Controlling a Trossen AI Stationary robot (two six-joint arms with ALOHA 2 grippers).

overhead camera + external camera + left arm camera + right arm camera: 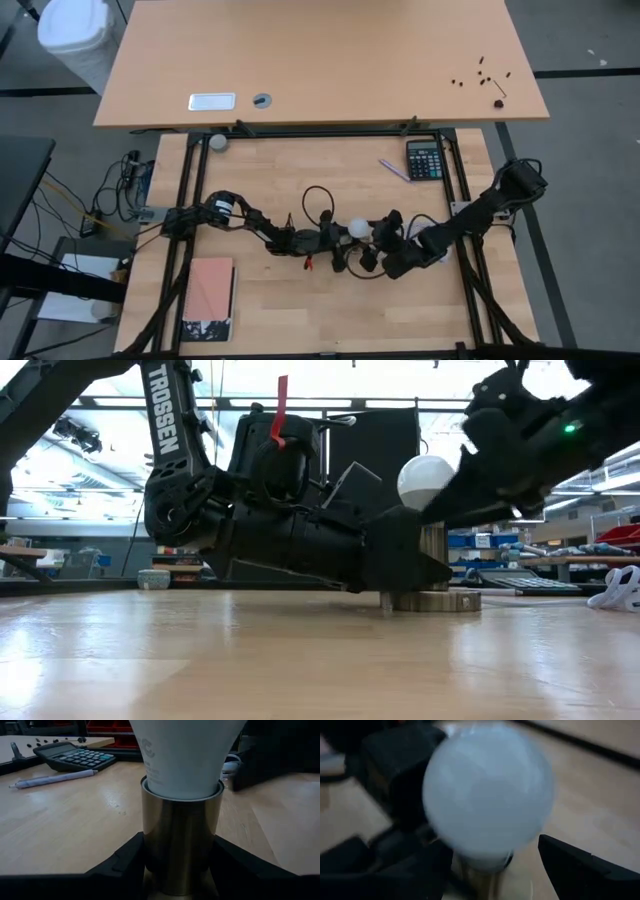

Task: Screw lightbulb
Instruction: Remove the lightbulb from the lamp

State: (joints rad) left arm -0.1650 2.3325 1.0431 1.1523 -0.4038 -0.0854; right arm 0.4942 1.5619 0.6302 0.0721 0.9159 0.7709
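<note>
Bracing the brass socket [181,840] at frame centre, left gripper [180,870] clamped on it; right gripper [490,865] part open round the lightbulb [487,795]. Risked cross-threading if tilted.

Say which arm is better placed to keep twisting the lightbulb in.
Right, probably. The right pincer sits around the lightbulb globe, while the left pincer clamps the brass socket low at the table, steadying it.
</note>
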